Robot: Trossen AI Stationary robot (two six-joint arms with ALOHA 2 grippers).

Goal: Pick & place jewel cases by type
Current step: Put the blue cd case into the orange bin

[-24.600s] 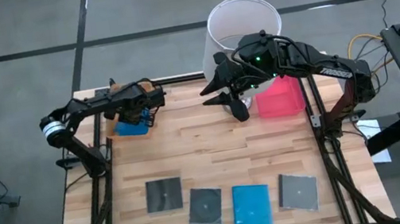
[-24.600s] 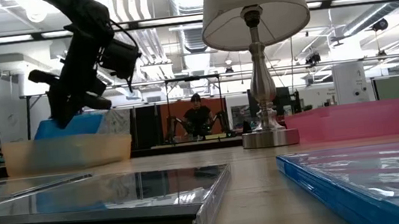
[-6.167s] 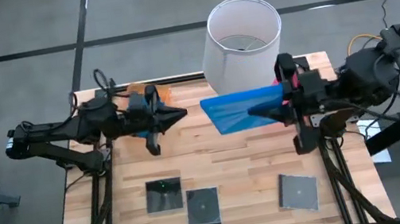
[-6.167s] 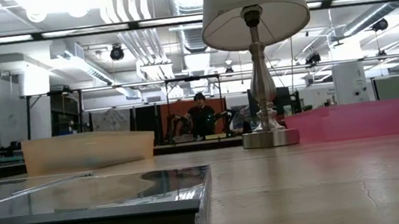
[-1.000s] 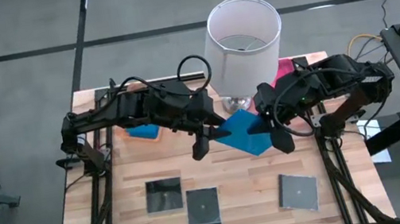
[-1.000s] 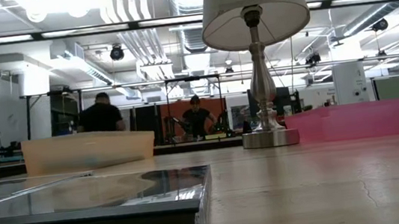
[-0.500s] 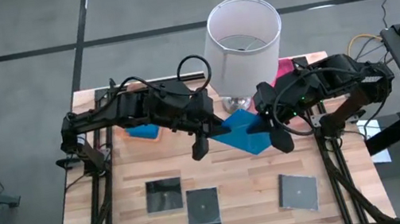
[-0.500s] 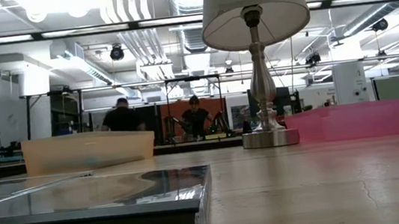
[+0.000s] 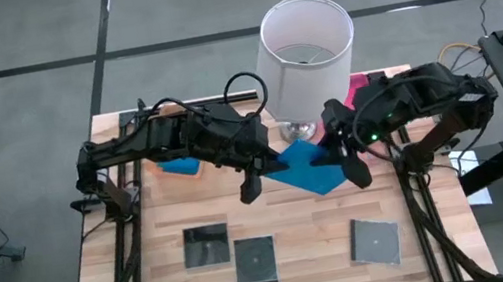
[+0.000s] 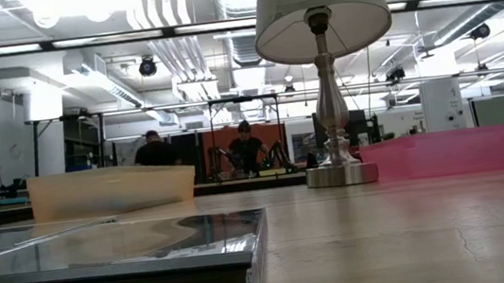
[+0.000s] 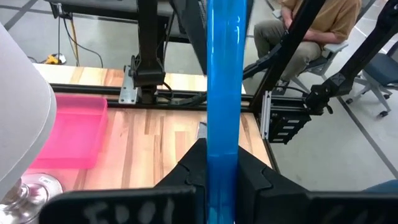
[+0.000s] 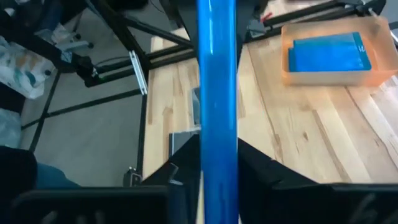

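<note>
Up over the bench, our left fingers pinch the blue case while our right fingers let go; it looks thin, stiff and slippery, so we hold its edge.

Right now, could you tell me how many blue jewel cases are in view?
3. One blue case hangs above mid-table, the left gripper and right gripper at its ends; two others lie stacked in the orange tray.
</note>
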